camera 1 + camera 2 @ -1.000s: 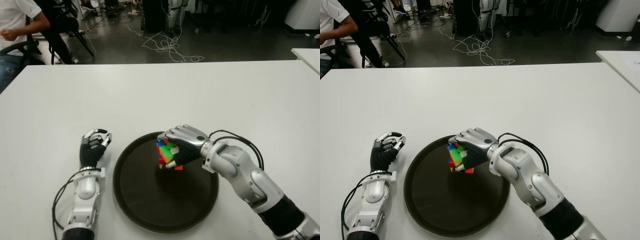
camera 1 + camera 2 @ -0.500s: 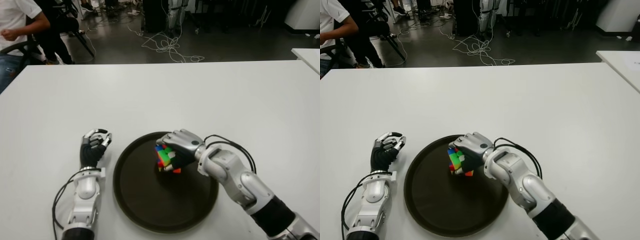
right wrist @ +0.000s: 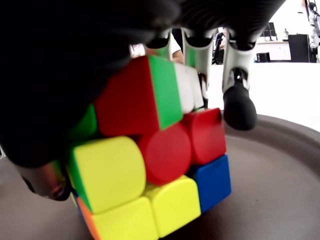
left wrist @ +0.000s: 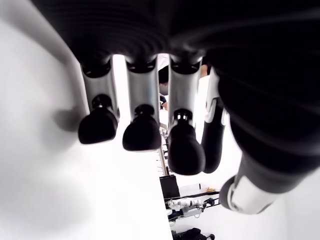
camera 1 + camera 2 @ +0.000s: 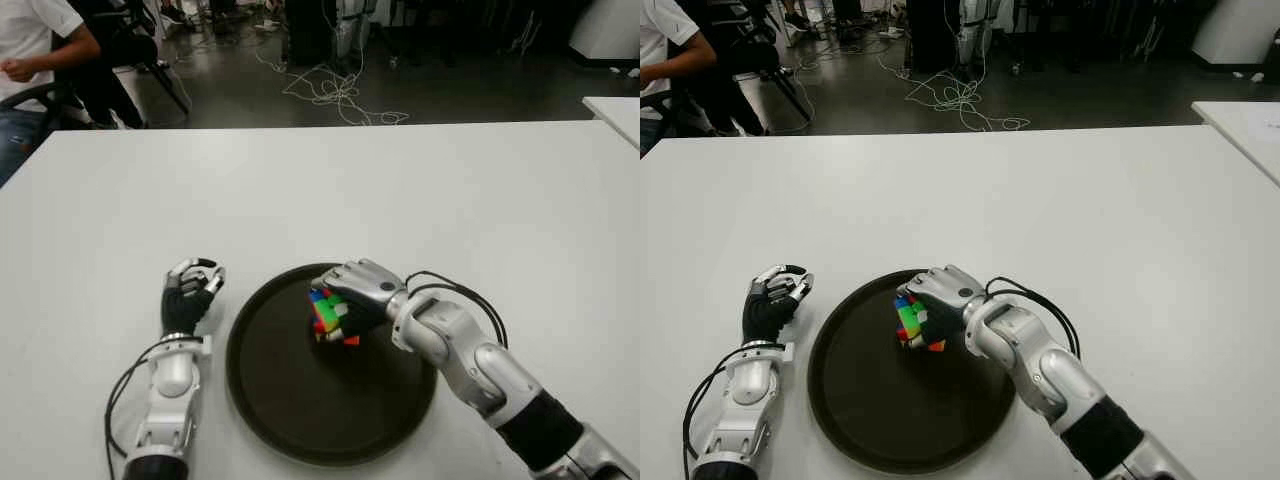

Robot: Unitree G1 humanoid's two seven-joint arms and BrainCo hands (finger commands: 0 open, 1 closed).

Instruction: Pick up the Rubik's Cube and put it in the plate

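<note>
White tabletop (image 5: pixel 420 190), near edge | my right hand (image 5: pixel 362 296) clamps the cube (image 5: pixel 328 316) over the plate (image 5: pixel 290 420) | left hand (image 5: pixel 188 296) curled empty beside plate's left rim

White table (image 5: pixel 420 190); dark floor (image 5: pixel 420 100) at 12 with tangled cables (image 5: pixel 335 95), seated person (image 5: pixel 35 45) at 10
</note>
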